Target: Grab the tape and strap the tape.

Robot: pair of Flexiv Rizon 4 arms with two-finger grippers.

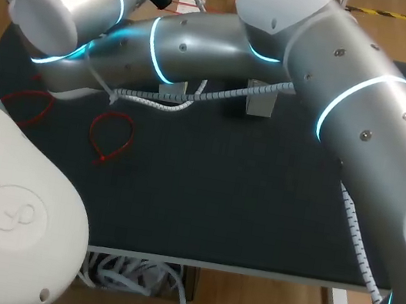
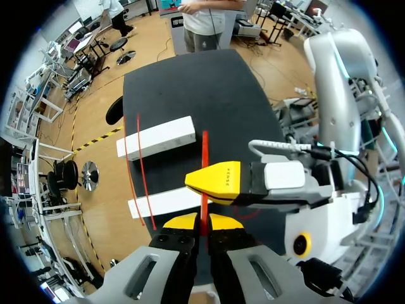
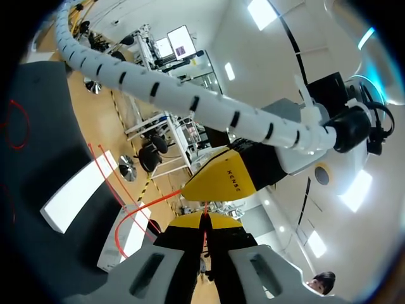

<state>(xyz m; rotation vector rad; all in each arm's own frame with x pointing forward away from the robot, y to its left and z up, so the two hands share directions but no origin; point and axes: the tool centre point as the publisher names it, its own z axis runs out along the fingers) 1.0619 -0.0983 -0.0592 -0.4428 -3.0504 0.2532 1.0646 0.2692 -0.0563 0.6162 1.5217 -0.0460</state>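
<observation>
Black table point(image 1: 218, 201), two pale blocks and red ties on it
You see one pale block point(image 1: 260, 101) at the frame's upper middle and a second block point(image 1: 172, 93) just left of it, both partly hidden.

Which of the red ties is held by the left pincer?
A straight red tie, clamped between the fingers of the left pincer. Of the four others, one loop and a second loop further left lie loose on the mat, and two straight ones lie across the pale blocks.
</observation>
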